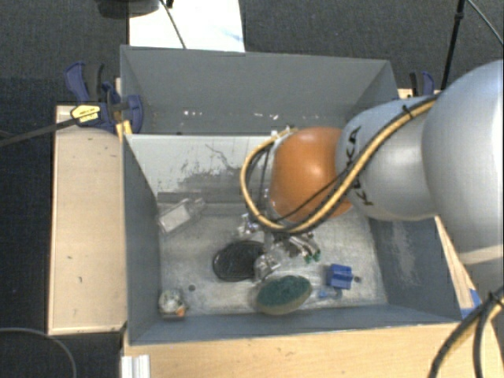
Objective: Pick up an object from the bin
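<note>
Gripper (272,260), open or closed can't tell, sits low between black disc (235,261) and green pad (283,291); centre over one before closing.

1. The claw (274,260) reads as a small tangle of metal under the orange cover (307,172); you can't resolve its shape.
2. Black disc (235,261): its right edge runs behind the claw, so you can't tell whether they touch.
3. Green round pad (282,292): its top edge meets the claw. You can't tell contact from overlap.
4. Blue piece (339,276): too small for you to tell its kind.
5. Small round thing (171,303) in the near-left corner: too blurred to identify.
6. The arm (441,156) is cut off at the right edge and covers part of the far-right floor of the bin (142,235).
</note>
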`<state>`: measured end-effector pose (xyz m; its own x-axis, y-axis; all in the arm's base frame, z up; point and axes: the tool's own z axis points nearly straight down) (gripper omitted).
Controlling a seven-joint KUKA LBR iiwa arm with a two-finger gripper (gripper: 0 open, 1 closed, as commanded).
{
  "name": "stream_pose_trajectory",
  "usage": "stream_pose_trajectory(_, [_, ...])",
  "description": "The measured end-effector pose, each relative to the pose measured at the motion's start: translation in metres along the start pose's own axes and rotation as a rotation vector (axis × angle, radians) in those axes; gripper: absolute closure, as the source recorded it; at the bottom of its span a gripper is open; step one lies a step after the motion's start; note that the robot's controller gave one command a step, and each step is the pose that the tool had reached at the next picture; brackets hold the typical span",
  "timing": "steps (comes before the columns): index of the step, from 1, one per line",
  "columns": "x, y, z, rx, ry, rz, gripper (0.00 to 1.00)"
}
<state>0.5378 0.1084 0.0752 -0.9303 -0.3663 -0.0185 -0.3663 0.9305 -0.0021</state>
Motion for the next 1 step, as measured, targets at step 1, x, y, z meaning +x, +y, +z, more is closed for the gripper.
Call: stream_pose_trajectory(1, [-0.0128, -0.0241, -0.1275, -0.001, 0.009, -0.274, 1.0])
